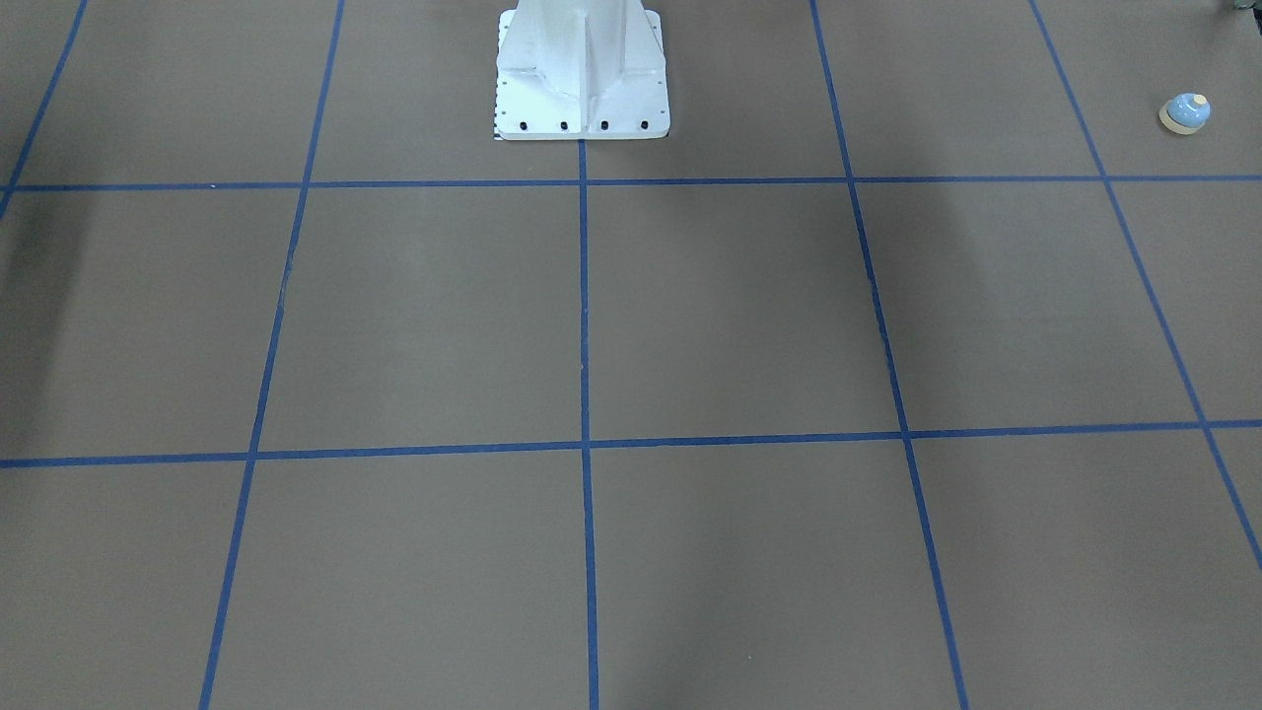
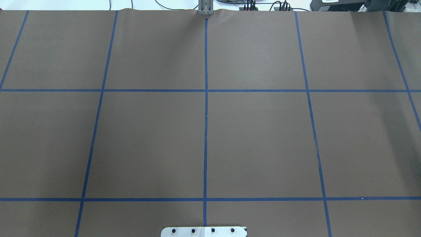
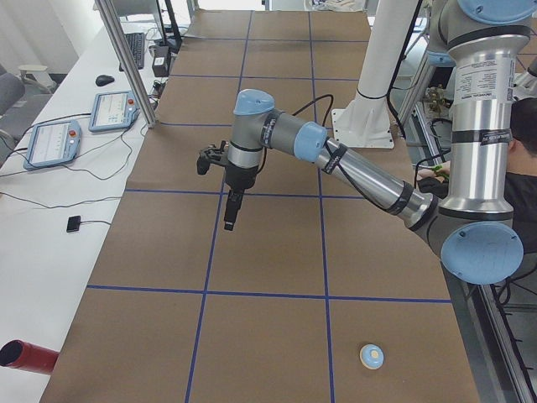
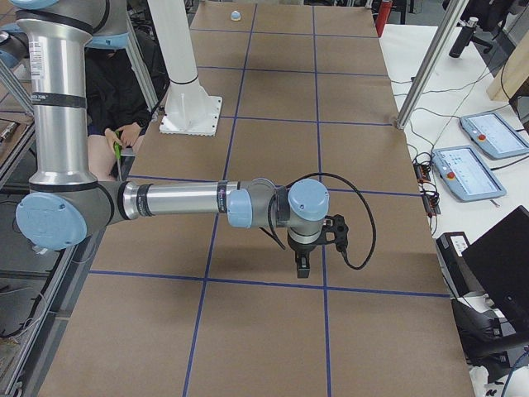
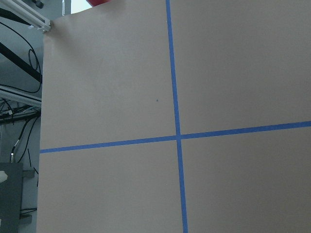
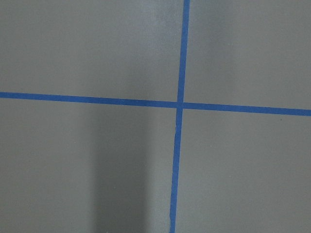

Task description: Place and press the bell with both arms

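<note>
The bell (image 1: 1184,112), light blue with a cream button and rim, stands upright on the brown mat near the table's end on the robot's left; it also shows in the side views, as bell (image 3: 372,357) and as bell (image 4: 235,15). My left gripper (image 3: 229,223) hangs pointing down over the mat's left end, far from the bell. My right gripper (image 4: 302,270) also points down above the mat, near the opposite end. Both grippers show only in the side views, so I cannot tell whether they are open or shut. Both wrist views show bare mat with blue tape lines.
The white pedestal (image 1: 582,79) stands at the robot's edge of the table. A red cylinder (image 3: 25,357) lies off the mat's corner. Teach pendants (image 3: 54,138) and cables lie on the side bench beside an aluminium post (image 3: 126,59). A person (image 4: 116,91) sits behind the robot.
</note>
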Robot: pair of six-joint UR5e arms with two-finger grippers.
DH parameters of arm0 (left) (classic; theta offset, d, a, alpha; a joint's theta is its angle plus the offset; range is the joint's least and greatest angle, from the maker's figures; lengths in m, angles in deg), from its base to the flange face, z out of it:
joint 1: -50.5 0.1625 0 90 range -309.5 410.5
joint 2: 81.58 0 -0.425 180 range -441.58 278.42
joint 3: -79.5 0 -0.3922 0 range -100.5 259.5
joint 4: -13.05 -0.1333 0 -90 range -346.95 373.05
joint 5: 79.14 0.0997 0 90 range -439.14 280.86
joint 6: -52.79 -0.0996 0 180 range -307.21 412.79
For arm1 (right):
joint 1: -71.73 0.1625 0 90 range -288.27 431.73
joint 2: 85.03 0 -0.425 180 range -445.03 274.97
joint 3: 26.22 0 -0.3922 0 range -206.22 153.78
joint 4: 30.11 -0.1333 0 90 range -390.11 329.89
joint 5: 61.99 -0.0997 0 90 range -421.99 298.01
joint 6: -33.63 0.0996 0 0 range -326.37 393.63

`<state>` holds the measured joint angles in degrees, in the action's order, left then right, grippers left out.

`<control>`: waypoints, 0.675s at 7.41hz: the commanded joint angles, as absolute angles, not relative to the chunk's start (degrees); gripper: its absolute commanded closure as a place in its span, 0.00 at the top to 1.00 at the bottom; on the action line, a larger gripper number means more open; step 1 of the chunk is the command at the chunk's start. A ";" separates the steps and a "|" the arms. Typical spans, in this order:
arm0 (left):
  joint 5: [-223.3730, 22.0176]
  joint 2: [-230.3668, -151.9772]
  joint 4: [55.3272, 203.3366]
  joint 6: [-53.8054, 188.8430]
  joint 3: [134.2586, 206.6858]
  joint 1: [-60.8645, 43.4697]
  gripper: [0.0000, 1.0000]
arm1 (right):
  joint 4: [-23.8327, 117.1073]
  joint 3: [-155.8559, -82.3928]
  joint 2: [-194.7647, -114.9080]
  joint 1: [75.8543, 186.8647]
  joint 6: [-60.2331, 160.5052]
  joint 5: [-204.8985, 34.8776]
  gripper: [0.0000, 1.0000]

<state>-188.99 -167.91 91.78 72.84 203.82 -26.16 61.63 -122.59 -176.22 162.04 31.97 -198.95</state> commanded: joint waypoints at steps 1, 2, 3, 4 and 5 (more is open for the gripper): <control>-181.92 -163.95 88.66 84.73 210.43 -18.79 1.00 | 61.74 -122.63 -176.08 161.64 31.97 -198.92 1.00; -181.45 -163.76 84.72 90.96 213.07 -16.41 1.00 | 61.65 -122.63 -176.34 161.64 31.97 -199.53 1.00; -176.14 -163.58 80.94 99.72 215.27 -10.73 1.00 | 61.39 -122.55 -176.61 161.64 31.97 -199.62 1.00; -174.00 -163.67 77.69 109.47 216.34 -4.93 1.00 | 61.30 -122.11 -176.78 161.64 32.05 -199.63 1.00; -169.54 -163.41 73.21 118.44 216.35 1.83 1.00 | 61.30 -122.02 -177.40 161.64 32.14 -199.63 1.00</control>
